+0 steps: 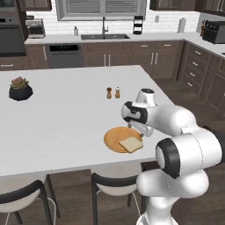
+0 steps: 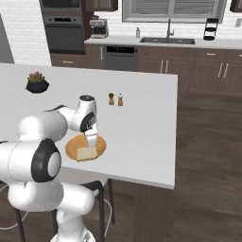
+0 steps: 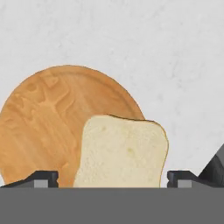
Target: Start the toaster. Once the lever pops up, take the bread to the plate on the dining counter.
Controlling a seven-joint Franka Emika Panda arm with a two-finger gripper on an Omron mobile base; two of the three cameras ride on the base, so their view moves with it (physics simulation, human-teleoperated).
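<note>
The bread [image 3: 122,148], a pale square slice, lies flat on the round wooden plate [image 3: 48,122], with one side reaching over the plate's rim. The plate [image 1: 113,138] rests near the front edge of the white dining counter [image 1: 61,114]. My gripper [image 3: 112,179] hangs just above the slice, open, its fingertips [image 3: 43,178] standing either side of the bread without touching it. From the right base view, my gripper [image 2: 90,140] points down over the plate [image 2: 72,147] and the bread [image 2: 86,153]. The dark toaster [image 1: 215,32] stands on the far back-right counter.
Two small shakers [image 1: 113,92] stand mid-counter beyond the plate. A potted plant [image 1: 20,88] sits at the counter's left. Stools [image 1: 112,182] are tucked under the near edge. My own arm [image 1: 176,132] crowds the space right of the plate.
</note>
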